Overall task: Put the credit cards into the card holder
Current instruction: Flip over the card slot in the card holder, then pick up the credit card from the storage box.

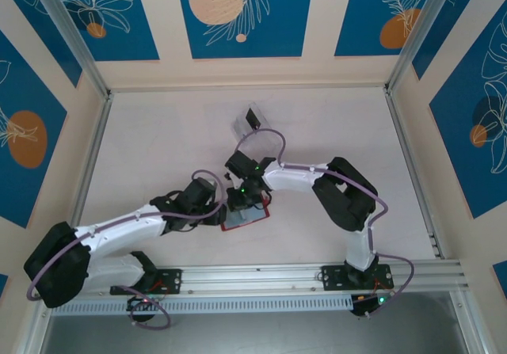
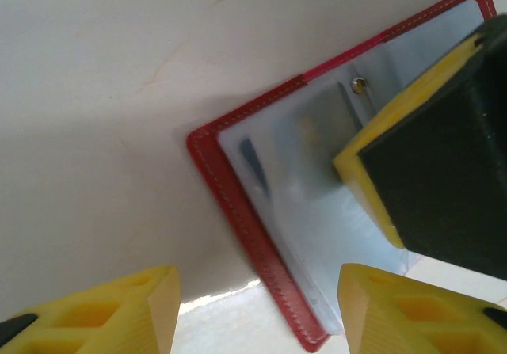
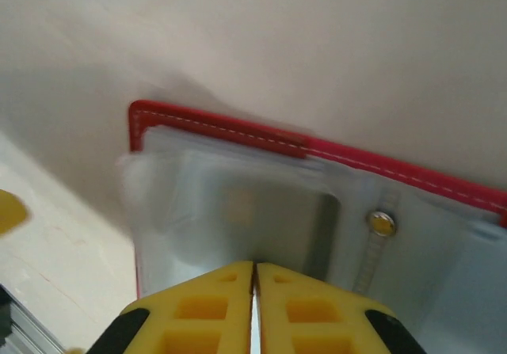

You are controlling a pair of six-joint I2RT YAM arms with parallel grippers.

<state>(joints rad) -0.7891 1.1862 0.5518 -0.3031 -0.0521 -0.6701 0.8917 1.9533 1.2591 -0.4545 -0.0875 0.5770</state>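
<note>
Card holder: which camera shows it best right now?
Left wrist. The card holder lies open there, with red stitched corner, grey lining and snap stud sharp, though the right gripper covers one side. Right wrist shows one edge and lining, blurred. Top external shows a small red patch, mostly hidden.

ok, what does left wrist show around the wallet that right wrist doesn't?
Left wrist: the left gripper open over a corner of the wallet, a blue sliver tucked in a pocket, and a yellow-and-black finger of the other arm down on the lining.
Right wrist: the right gripper shut, fingers together, above a clear pocket with what looks like a card, blurred.
Both: the open red wallet, its grey lining and the metal snap stud.
</note>
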